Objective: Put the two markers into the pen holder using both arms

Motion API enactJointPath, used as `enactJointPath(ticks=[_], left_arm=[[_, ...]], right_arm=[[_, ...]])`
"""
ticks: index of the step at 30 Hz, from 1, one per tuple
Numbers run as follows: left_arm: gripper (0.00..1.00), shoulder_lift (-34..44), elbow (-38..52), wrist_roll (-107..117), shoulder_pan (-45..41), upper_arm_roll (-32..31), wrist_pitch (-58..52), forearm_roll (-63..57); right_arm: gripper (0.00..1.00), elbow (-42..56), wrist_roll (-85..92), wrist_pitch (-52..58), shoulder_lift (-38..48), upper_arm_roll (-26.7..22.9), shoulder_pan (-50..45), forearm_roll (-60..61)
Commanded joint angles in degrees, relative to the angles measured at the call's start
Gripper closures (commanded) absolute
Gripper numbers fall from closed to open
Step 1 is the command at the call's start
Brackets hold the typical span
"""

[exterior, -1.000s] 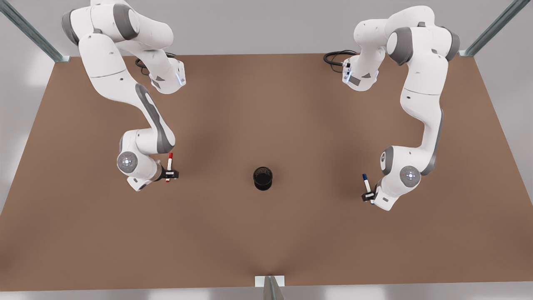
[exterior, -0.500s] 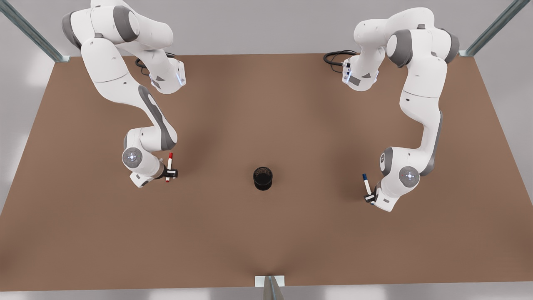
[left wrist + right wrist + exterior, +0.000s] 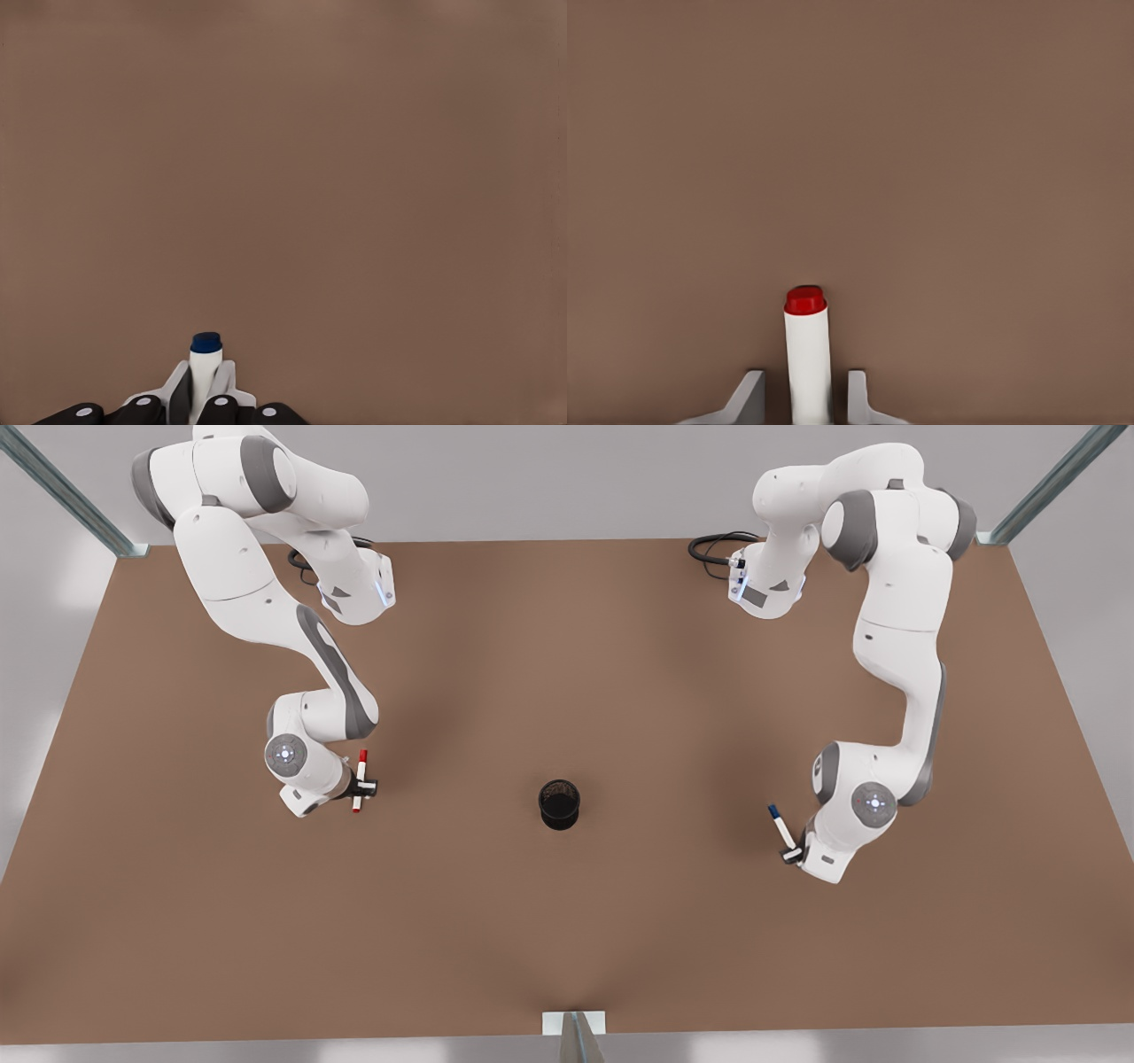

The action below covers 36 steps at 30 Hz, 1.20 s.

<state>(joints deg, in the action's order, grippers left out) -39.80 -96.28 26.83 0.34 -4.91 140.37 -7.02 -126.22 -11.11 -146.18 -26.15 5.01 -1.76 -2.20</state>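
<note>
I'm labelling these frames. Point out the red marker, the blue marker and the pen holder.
red marker [image 3: 361,763]: front view, on its red cap.
blue marker [image 3: 781,828]: front view, on its white barrel.
pen holder [image 3: 559,790]: front view, on its rim.

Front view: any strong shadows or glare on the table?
Front view: soft dark patches on the table around the pen holder and beneath both arms; no glare. Wrist views: even, flat brown behind the blue marker and red marker.

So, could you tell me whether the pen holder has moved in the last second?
No. The pen holder stands at the same spot on the table, in line with the bracket at its near edge.
</note>
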Motion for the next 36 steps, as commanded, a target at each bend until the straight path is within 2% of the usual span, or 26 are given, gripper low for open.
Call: enactJointPath(ticks=[1, 3, 5, 9, 12, 14, 16, 18, 19, 23, 28, 36], left_arm=[[0.79, 0.60, 3.20, 1.38, -0.08, -0.80, -7.39, 1.92], [0.79, 3.67, 3.73, 1.38, 0.62, -5.53, -9.40, 2.97], [0.79, 7.89, 3.82, 1.38, 0.19, -13.19, -12.40, 12.29], [0.79, 7.80, 8.13, 1.47, -0.17, -23.73, -11.87, 17.75], [0.79, 7.63, 8.13, -5.89, -2.01, -27.86, -7.57, 17.83], [0.79, 7.80, 6.81, -28.57, -2.19, -28.93, 0.78, 17.92], [0.79, 7.10, 2.41, -46.25, -2.01, -32.09, 15.10, 18.01], [0.79, 5.17, -1.01, -54.07, -2.19, -33.32, 27.66, 17.92], [0.79, 3.33, -2.24, -56.10, -3.15, -33.76, 34.26, 17.83], [0.79, 0.25, -1.37, -58.74, -4.21, -34.20, 45.87, 14.06], [0.79, -1.86, -2.16, -58.56, -5.79, -34.99, 53.33, 12.21], [0.79, -5.55, -2.24, -58.38, -7.72, -34.90, 58.97, 12.12]], right_arm=[[0.56, 0.01, -0.41, -0.34, 0.04, 0.00, 0.00, 0.09], [0.61, 0.01, -0.32, -0.25, 0.13, 0.00, 0.00, 0.09], [0.65, 0.01, -0.32, -0.25, 0.13, 0.00, 0.00, 0.09], [0.72, 0.19, -0.32, -0.16, 0.30, 0.00, 0.09, 0.00], [0.72, 0.72, -0.23, 0.19, 1.45, 0.18, 0.44, 0.00], [0.72, 2.03, -0.23, 0.45, 3.20, 0.36, 0.35, 0.09], [0.72, 4.32, -0.23, 0.54, 4.26, 0.36, 0.35, 0.00], [0.72, 12.22, -1.02, 9.24, 4.00, 0.44, -0.26, 0.09], [0.72, 14.16, -0.93, 9.68, 3.91, 0.88, -0.35, 0.18], [0.72, 21.46, -1.11, 9.24, 2.77, 3.52, -0.44, 0.44], [0.72, 29.90, -1.02, 9.16, 1.71, 6.77, -1.58, 0.35], [0.72, 31.13, -1.20, 3.09, -0.22, 6.86, -5.62, 0.44]])
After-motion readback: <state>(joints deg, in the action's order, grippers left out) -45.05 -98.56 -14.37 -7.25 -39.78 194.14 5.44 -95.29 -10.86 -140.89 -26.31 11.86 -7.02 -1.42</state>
